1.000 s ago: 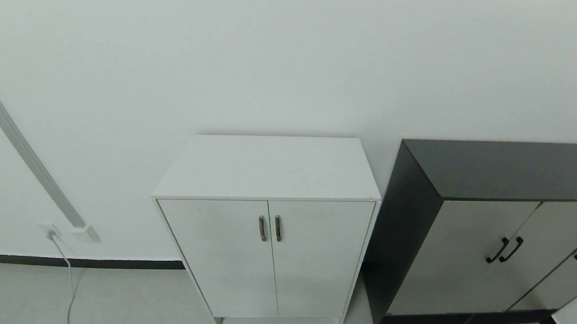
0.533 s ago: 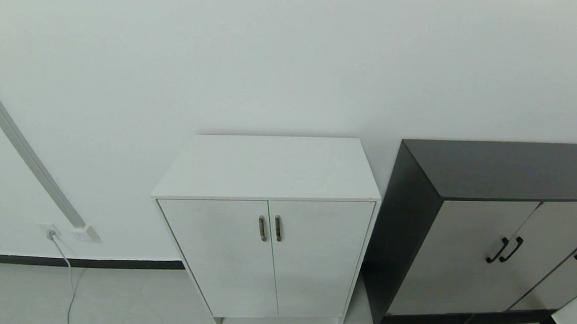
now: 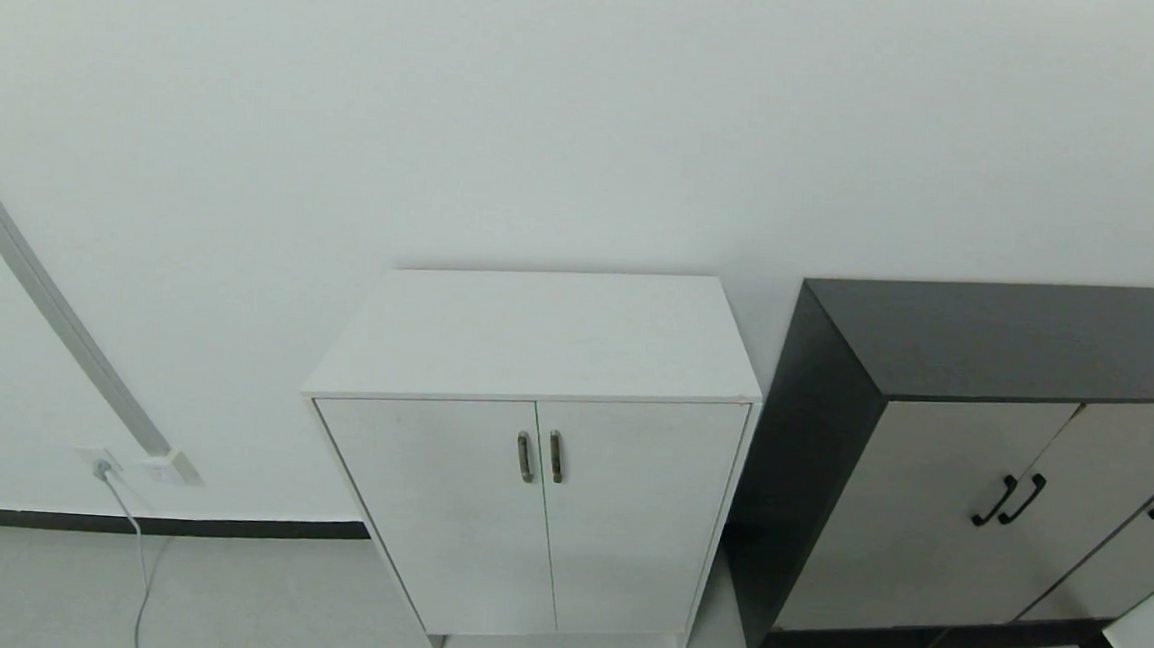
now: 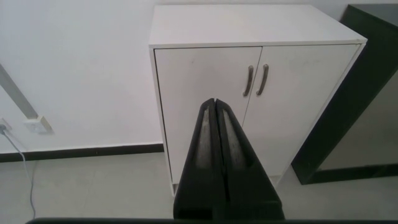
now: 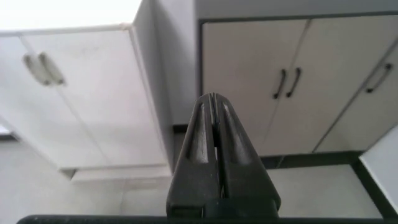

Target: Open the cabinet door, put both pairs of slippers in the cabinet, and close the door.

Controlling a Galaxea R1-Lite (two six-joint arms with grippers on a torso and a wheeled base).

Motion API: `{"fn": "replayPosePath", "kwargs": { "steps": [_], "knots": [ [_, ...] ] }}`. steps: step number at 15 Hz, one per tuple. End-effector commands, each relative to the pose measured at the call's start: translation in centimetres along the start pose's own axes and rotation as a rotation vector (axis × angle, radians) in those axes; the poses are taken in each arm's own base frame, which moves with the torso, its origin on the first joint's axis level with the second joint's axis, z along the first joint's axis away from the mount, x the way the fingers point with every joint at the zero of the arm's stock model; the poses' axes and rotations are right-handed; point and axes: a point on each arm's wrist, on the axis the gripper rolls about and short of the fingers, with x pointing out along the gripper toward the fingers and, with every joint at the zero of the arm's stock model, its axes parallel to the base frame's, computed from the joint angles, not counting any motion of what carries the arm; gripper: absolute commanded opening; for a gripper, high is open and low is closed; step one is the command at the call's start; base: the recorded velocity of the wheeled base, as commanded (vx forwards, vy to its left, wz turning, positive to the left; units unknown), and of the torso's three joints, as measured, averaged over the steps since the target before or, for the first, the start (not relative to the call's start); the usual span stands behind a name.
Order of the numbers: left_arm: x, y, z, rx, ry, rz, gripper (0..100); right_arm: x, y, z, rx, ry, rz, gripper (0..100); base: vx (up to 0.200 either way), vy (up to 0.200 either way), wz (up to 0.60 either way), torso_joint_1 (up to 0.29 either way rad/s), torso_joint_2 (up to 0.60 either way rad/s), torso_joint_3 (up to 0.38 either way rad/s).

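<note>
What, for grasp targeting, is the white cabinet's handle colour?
The handles are dull grey-brown; head view shows them best.

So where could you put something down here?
The tops of the white cabinet and the dark cabinet are bare. The floor between the power cable and the white cabinet is open. Crowded: the slim gap between the cabinets.

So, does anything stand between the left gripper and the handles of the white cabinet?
Nothing visible does. The left gripper is shut and points at the front of the white cabinet. There is only free space between it and the handles in the middle of the cabinet's front.
</note>
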Motion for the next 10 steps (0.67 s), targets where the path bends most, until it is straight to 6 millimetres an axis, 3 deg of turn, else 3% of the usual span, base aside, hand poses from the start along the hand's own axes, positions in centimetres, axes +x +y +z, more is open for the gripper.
{"fn": "replayPosePath", "kwargs": {
  "steps": [1, 10],
  "knots": [
    [0.01, 0.0, 0.0, 0.001, 0.001, 0.0, 0, -0.18, -0.01, -0.04, 0.039, -0.027, -0.007, 0, 0.0, 0.0, 0.0, 0.0, 0.0, 0.0],
    [0.01, 0.0, 0.0, 0.006, 0.001, -0.001, 0, -0.18, -0.11, 0.01, 0.066, -0.033, -0.051, 0, 0.0, 0.0, 0.0, 0.0, 0.0, 0.0]
  ]
}}
